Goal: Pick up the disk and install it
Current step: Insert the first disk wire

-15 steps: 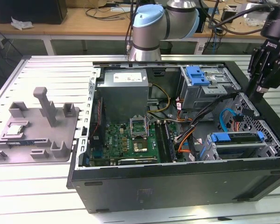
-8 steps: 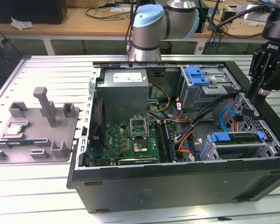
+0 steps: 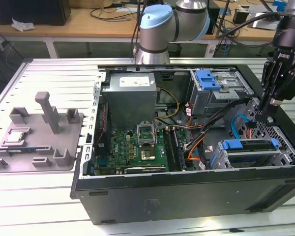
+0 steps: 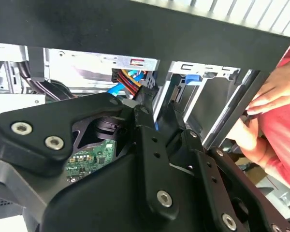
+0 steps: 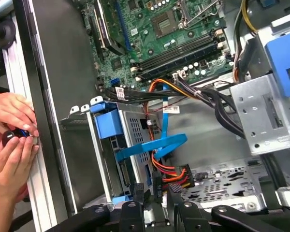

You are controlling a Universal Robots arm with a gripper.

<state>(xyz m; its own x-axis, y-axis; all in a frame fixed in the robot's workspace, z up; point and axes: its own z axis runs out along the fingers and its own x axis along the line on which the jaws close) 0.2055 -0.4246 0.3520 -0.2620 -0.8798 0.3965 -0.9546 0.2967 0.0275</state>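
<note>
Hanging over the right end of the open computer case, the gripper was seen at the right of the exterior view, lowered among cables just above the drive cage. Whether it was clenched or released could not be told. In the first wrist view a black connector with orange and red wires was seen just beside the gripper.

The disk was seated in that cage, at the lower right of the exterior view, inside the case, with its blue bracket along the exposed edge. A blue flat cable was draped across the cage.

The motherboard was seen at centre frame in the exterior view, with the power supply above it. A grey fixture plate was lying on the table at the left of that frame, close beside the case.

In the first wrist view two hands of a person were seen against the case's outer edge, closed round a small dark object.
</note>
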